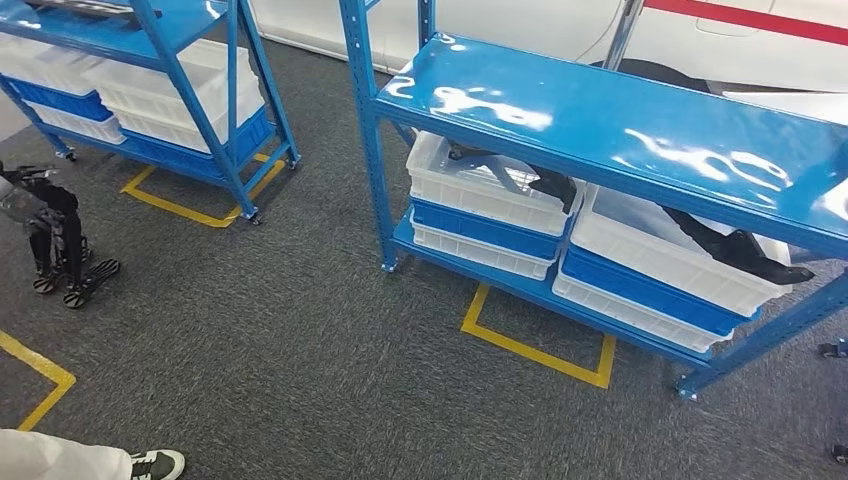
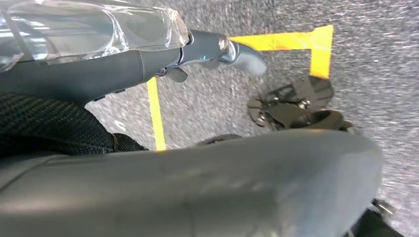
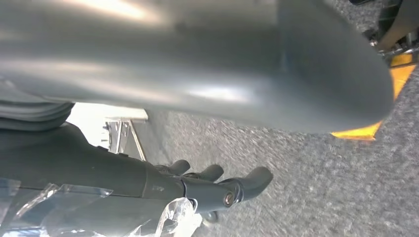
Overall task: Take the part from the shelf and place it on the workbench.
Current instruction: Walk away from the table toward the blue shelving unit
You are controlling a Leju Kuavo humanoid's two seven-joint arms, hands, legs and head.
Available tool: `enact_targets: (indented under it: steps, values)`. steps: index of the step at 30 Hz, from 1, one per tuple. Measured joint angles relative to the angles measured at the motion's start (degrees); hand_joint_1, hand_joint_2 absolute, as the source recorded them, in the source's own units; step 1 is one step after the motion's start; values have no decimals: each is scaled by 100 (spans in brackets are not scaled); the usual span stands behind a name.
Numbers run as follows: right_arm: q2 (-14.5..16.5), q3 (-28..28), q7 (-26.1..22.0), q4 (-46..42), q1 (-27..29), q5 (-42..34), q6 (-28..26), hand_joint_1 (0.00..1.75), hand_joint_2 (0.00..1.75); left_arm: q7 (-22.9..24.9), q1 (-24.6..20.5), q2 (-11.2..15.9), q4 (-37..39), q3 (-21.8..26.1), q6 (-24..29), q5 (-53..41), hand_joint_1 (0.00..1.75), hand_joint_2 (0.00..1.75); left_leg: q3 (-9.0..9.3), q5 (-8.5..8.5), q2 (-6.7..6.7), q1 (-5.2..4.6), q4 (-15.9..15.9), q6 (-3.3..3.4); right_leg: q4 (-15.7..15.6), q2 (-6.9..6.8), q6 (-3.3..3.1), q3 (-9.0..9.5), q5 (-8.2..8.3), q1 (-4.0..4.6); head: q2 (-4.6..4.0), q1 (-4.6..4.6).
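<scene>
Straight ahead in the head view stands a blue shelf [image 1: 600, 115]. Under its top board are white bins [image 1: 480, 190] stacked on blue ones. A black part [image 1: 545, 183] lies in the left bin, and a longer black part [image 1: 745, 255] lies across the right bin. My left hand [image 2: 148, 64] hangs over the grey carpet, fingers [image 2: 222, 49] stretched out, holding nothing. My right hand [image 3: 163, 182] also hangs above the carpet, its fingers [image 3: 247, 180] apart and empty. Both hands are far from the shelf.
A second blue shelf [image 1: 190, 90] with white and blue bins stands at the far left. A black stand with splayed feet [image 1: 60, 250] is on the carpet to my left. A person's shoe [image 1: 157, 464] is at the lower left. Yellow tape [image 1: 535, 350] marks the floor.
</scene>
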Motion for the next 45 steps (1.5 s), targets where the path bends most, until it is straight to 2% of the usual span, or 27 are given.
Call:
enact_targets:
  steps: [1, 2, 3, 4, 6, 8, 10, 11, 13, 15, 16, 17, 18, 20, 22, 24, 26, 28, 30, 32, 34, 36, 38, 40, 41, 42, 45]
  values:
    - [-1, -1, -1, 0, -2, -1, 0, 0, 0, 4, 9, -1, 0, -2, -1, 0, 0, 0, -6, -1, 85, 1, 1, 4, 370, -73, 25, -170, -158, -21, 1, 2]
    - [-2, -1, -2, 0, -1, -1, 0, 0, 0, 7, 14, -1, 0, -3, -1, 0, 0, 0, -9, -3, 166, 6, 2, 1, 589, -112, 53, -262, -220, -47, 0, 1]
    - [-4, 0, -2, 0, 0, -1, 0, 0, 0, 7, 16, -1, 0, -4, 0, 1, 0, 0, -8, -8, 238, 16, 6, -11, 578, -139, 84, -233, -164, -75, 0, 1]
    - [-7, -1, -1, 0, 2, -1, -1, 0, 0, 8, 14, -2, 0, -6, 0, 0, 0, 0, -1, -17, 304, 34, 14, -33, 328, -179, 117, -80, -14, -105, 0, 1]
    - [0, 0, 2, -1, -5, -2, 0, 0, 0, 8, 12, 4, 0, -9, 1, -1, 0, 0, 9, -71, 416, 43, 79, -126, -493, -403, 182, 394, 317, -146, 0, 6]
    - [15, 1, 3, -2, -16, -3, 1, 0, 0, 10, 14, 15, 0, -16, 1, -3, 0, 0, 13, -127, 505, 18, 152, -229, -951, -535, 142, 630, 438, -153, 0, -5]
    - [17, 1, 4, -2, -11, -3, 1, 0, 0, 13, 14, 20, 0, -29, 1, -4, 0, 0, 34, -134, 590, 23, 157, -288, -961, -432, 28, 594, 431, -132, 0, -23]
    - [15, 1, 4, -2, -6, -3, 1, 0, 0, 14, 11, 19, 0, -34, 2, -4, 0, 0, 40, -153, 579, 46, 169, -309, -961, -377, -13, 580, 440, -126, 0, -27]
    - [11, 1, 5, -2, -9, -4, 1, 0, 0, 13, -7, 19, 0, -39, 2, -2, 0, 0, -66, -374, 363, 83, 451, -341, -966, -268, -89, 559, 474, -127, 0, -31]
    - [11, 1, 5, -2, -22, -5, 1, 0, 0, 12, -21, 24, 0, -40, 3, 1, 0, 0, -389, -791, 84, 79, 1197, -349, -967, -151, -135, 531, 502, -119, 0, -40]
    - [13, 1, 5, -2, -23, -5, 1, 0, 0, 11, -26, 26, 0, -41, 3, 2, 0, 0, -577, -953, 28, 64, 1606, -339, -966, -78, -151, 519, 512, -108, 0, -44]
    - [15, 1, 5, -2, -19, -5, 1, 0, 0, 11, -30, 28, 0, -42, 4, 2, 0, 0, -708, -1021, 5, 46, 1879, -321, -965, 2, -163, 511, 520, -94, 0, -48]
    - [18, 1, 5, -2, -15, -5, 1, 0, 0, 12, -34, 30, 0, -42, 4, 3, 0, 0, -741, -969, -8, 27, 1933, -290, -965, 88, -172, 510, 527, -80, 0, -49]
    - [20, 1, 8, -2, -11, -5, 1, 0, 0, 13, -38, 30, 0, -44, 3, 2, 0, 0, -493, -588, -108, -15, 1359, -180, -966, 266, -179, 521, 542, -55, 0, -50]
    - [39, 2, 17, -2, -22, -3, -1, 0, 0, 17, -34, 40, 1, -49, -1, 2, 0, 0, -166, -252, -378, -48, 571, -43, -963, 412, -164, 514, 563, -42, -1, -49]
    - [56, 5, 24, -2, -17, 14, -20, 0, 0, 23, -31, 48, 1, -57, -6, 2, 0, 0, -60, -176, -519, -72, 259, 15, -971, 524, -112, 471, 594, -60, -1, -49]
    - [54, 22, 49, -2, 7, 59, -48, 0, 0, 28, -30, 42, 0, -69, -9, 0, 0, 0, -58, -138, -436, -66, 205, -1, -984, 592, -40, 428, 622, -80, 0, -51]
    - [49, 57, 140, -1, 10, 104, -56, 0, 0, 35, -25, 33, 0, -78, -10, -4, 0, 0, -44, -67, -341, -37, 122, 3, -785, 371, 3, 324, 478, -48, 0, -37]
    - [48, 85, 226, 0, -5, 120, -56, 0, 87, 43, -19, 25, 0, -81, -11, -6, 0, 0, -42, -32, -266, -30, 86, 22, -436, 69, 17, 163, 222, -15, 0, -21]
    - [49, 90, 244, 0, -12, 120, -56, 0, 175, 46, -17, 23, 0, -81, -11, -6, 0, 0, -46, -29, -242, -33, 87, 29, -288, 4, 22, 94, 123, -15, -1, -18]
    - [49, 91, 249, 0, -14, 120, -56, 0, 175, 46, -16, 24, 0, -81, -11, -7, 0, 0, -47, -28, -236, -34, 88, 29, -239, -8, 23, 73, 96, -15, 0, -18]
    - [49, 103, 281, 0, -19, 121, -56, 0, 175, 54, -7, 25, 0, -84, -10, -14, 0, 0, -60, -25, -169, -39, 92, 31, 239, -68, 39, -128, -111, -20, 1, -18]
    - [45, 148, 357, 0, -21, 120, -55, 0, 175, 187, -11, 22, 0, -86, 19, -6, 0, 87, -78, -26, -54, -38, 122, -2, -82, -144, 80, 164, 29, -61, 1, -17]
    - [44, 203, 412, 0, -26, 116, -52, 0, 175, 337, -36, 21, 0, -85, 52, 13, 0, 175, -95, -43, 3, -60, 168, -80, -927, -156, 56, 675, 364, -86, 1, -21]
    - [49, 222, 418, 0, -27, 114, -52, 0, 175, 354, -47, 22, 0, -84, 57, 17, 0, 175, -104, -61, 5, -73, 184, -99, -1026, -151, 23, 717, 370, -85, 1, -26]
    - [52, 237, 422, 0, -28, 111, -52, 0, 175, 363, -56, 23, 0, -84, 60, 19, 0, 175, -109, -69, 4, -84, 189, -72, -1028, -142, -10, 713, 385, -78, 1, -32]
    - [58, 268, 431, 0, -23, 107, -67, 0, 175, 371, -75, 28, 0, -83, 57, 21, 0, 175, -109, -53, 3, -78, 176, 92, -1034, -143, -46, 711, 400, -62, 0, -39]
